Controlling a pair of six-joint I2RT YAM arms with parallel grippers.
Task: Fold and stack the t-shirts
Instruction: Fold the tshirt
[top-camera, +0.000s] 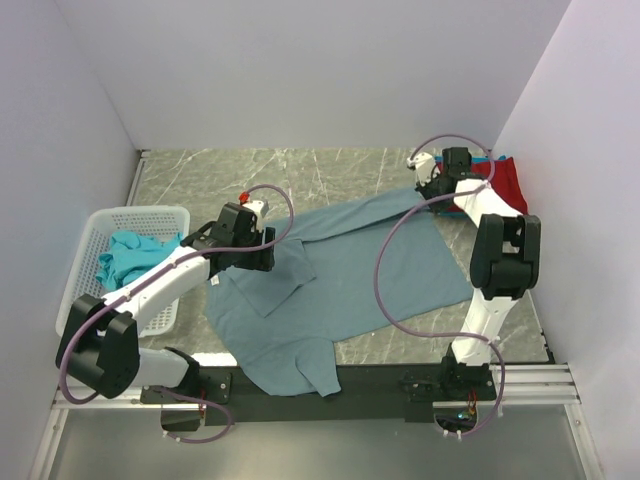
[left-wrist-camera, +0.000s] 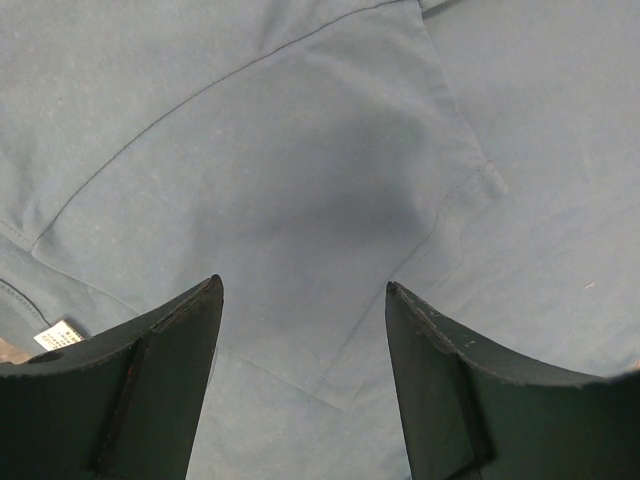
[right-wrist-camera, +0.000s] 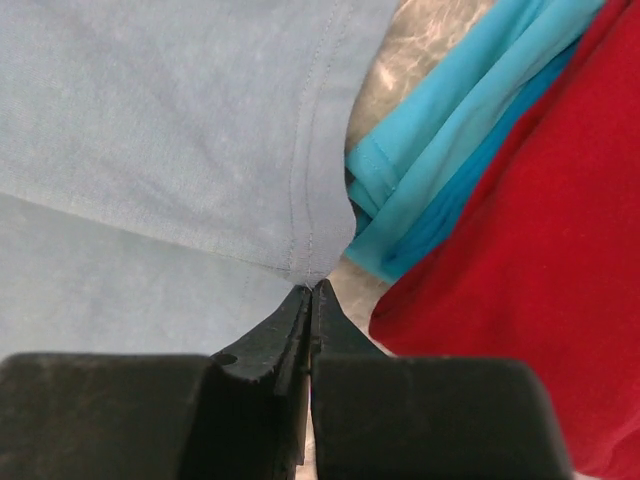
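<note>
Our right end effector (right-wrist-camera: 312, 290) seemingly pinches the blue-grey t-shirt (right-wrist-camera: 150, 120) at its hem; our left end effector (left-wrist-camera: 302, 284) hovers released above it.

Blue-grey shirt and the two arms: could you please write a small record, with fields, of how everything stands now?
blue-grey shirt: spread out, centre
left fingers: open, over a sleeve of that shirt
right fingers: shut on its hem corner
red shirt: far right, beside that corner
teal shirt: against the red shirt
basket: left side
second teal shirt: in the basket
</note>
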